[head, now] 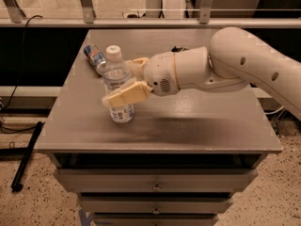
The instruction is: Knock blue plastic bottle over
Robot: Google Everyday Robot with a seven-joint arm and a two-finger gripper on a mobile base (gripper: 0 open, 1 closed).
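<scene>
**Now at the bottle: open gripper straddling the standing target**

Upright on the left half of the grey table top (211,121), the blue plastic bottle (115,74) stands with its white cap uppermost and its blue-printed label near the base. The gripper (120,81) reaches it from the right, jaws spread apart and clasping nothing. The near finger (127,95) lies across the front of the bottle at the height of the label. The far finger (138,62) passes behind its shoulder, so the bottle sits between the two. Whether either finger presses on the plastic cannot be told.

Just beyond the bottle, to the far left, a blue-and-silver can (95,58) lies on its side. A small dark packet (176,48) shows on the far side of the wrist, mostly hidden by it. The white arm (254,65) extends from the right edge of the scene over the table. Beneath the top, drawer fronts (155,180) face the viewer. On the speckled floor at left lies a black rod (28,154).
</scene>
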